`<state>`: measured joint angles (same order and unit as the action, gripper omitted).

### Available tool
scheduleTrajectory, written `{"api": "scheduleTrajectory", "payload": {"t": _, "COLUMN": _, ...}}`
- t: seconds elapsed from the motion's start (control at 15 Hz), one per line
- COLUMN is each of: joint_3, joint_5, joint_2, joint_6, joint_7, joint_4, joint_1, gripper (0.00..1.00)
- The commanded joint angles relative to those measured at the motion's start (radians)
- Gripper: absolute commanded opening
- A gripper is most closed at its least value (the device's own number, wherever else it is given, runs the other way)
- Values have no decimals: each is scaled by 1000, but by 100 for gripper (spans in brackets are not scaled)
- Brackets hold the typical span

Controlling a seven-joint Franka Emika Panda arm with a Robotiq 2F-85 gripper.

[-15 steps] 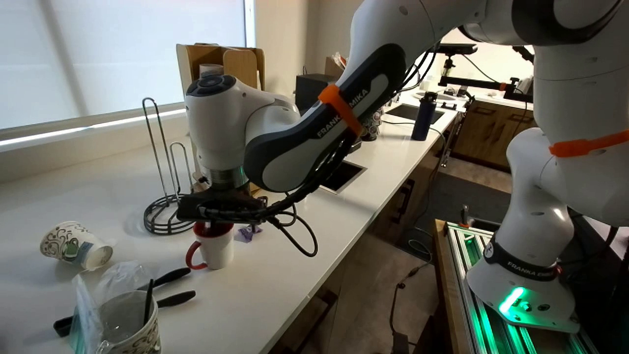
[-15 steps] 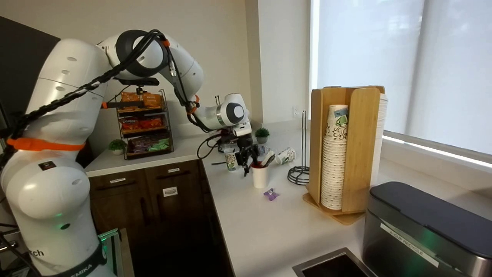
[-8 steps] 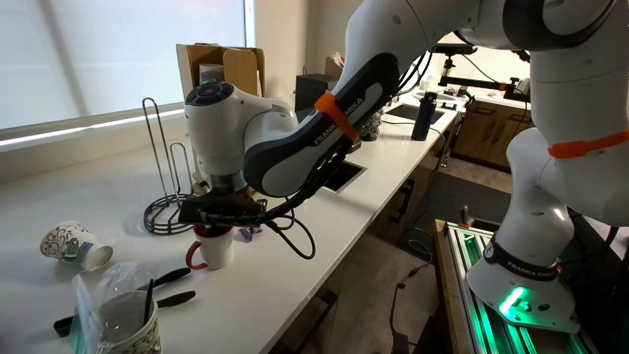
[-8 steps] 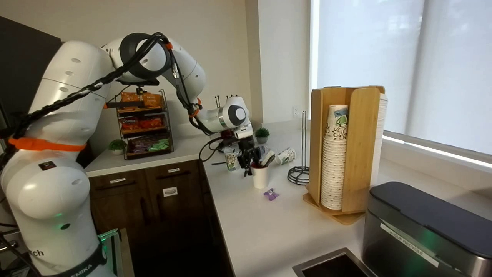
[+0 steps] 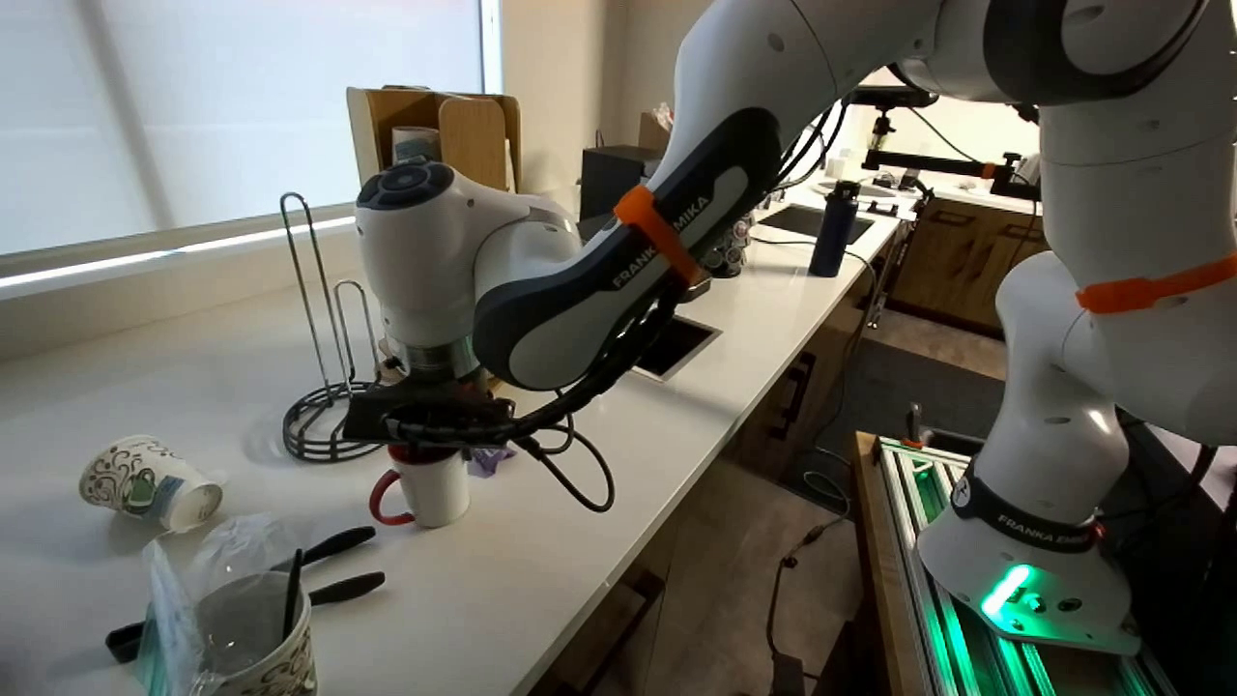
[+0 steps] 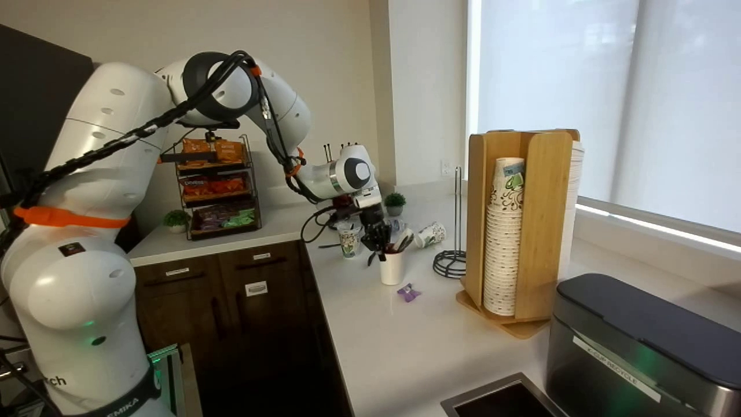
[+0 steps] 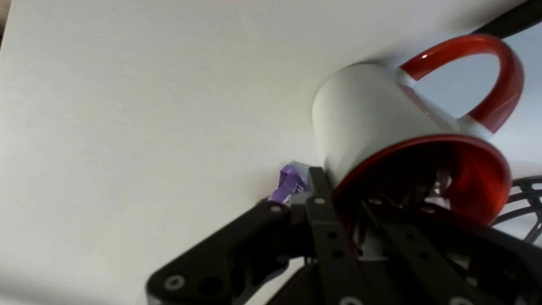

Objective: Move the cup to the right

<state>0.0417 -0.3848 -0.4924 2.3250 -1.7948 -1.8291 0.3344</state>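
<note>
As the pincer [image 7: 344,195] is pinching the mug [image 7: 366,112] by its wall (wrist view), transport is likely starting. In an exterior view, mug is standing right of toppled cup [image 5: 145,480]; in an exterior view, wrapper [image 6: 408,292] is lying near-right: rightward carry is needing clearance.

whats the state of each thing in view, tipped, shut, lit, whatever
mug, roughly upright, gripped at the rim
jaws, shut on its wall, one inside, one outside
paper cup, lying on its side
other paper cup, upright
cups in wooden rack, stacked
wire stand, upright
wrapper, crumpled
bin, shut
bottle, upright
drawers, shut
blind, pulled down
base light, glowing green
</note>
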Motion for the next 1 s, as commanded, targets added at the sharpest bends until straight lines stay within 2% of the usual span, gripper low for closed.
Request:
{"api": "scheduleTrajectory", "payload": {"t": 0.0, "joint_3": 6, "joint_5": -21, "joint_2": 0, "joint_6": -3, "joint_7": -25, "joint_4": 5, "joint_1": 13, "gripper": 3}}
{"api": "scheduleTrajectory", "payload": {"t": 0.27, "joint_3": 3, "joint_5": -23, "joint_2": 35, "joint_6": 19, "joint_7": -13, "joint_4": -21, "joint_1": 8, "gripper": 2}}
{"api": "scheduleTrajectory", "payload": {"t": 0.6, "joint_3": 30, "joint_5": -112, "joint_2": 137, "joint_6": 68, "joint_7": -44, "joint_4": -112, "joint_1": 12, "gripper": 2}}
{"api": "scheduleTrajectory", "payload": {"t": 0.93, "joint_3": 40, "joint_5": -182, "joint_2": 248, "joint_6": 86, "joint_7": -78, "joint_4": -216, "joint_1": -17, "gripper": 2}}
